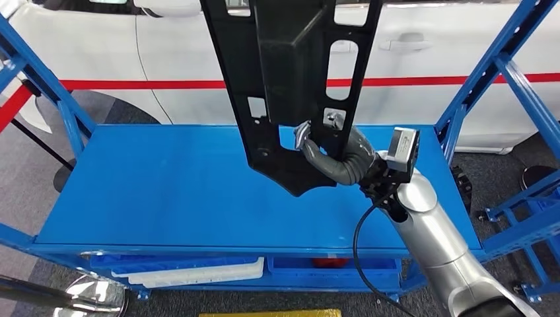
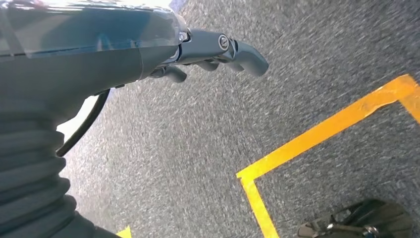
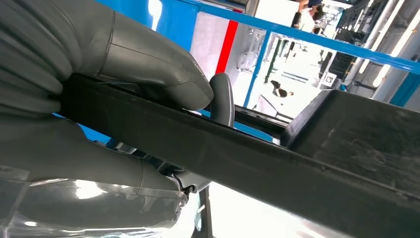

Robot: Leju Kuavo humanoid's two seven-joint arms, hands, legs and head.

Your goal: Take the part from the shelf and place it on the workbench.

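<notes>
One black part [image 1: 290, 79] gripped by right robot hand [image 1: 330, 155] above bare blue shelf [image 1: 165, 191]; left robot hand [image 2: 213, 52] empty, fingers apart.

Right arm [image 1: 439, 247] smooth silver tube, widening toward shoulder; black cable [image 1: 360, 254] loops off it at the wrist; black wrist joint with small silver-grey camera block [image 1: 403, 148] on top; right hand [image 1: 330, 155] under grey ribbed cover, pale metallic fingertips; left hand [image 2: 198, 52] dark grey, ribbed cover, clear glossy film, round screw at knuckle, thin black cable.
</notes>
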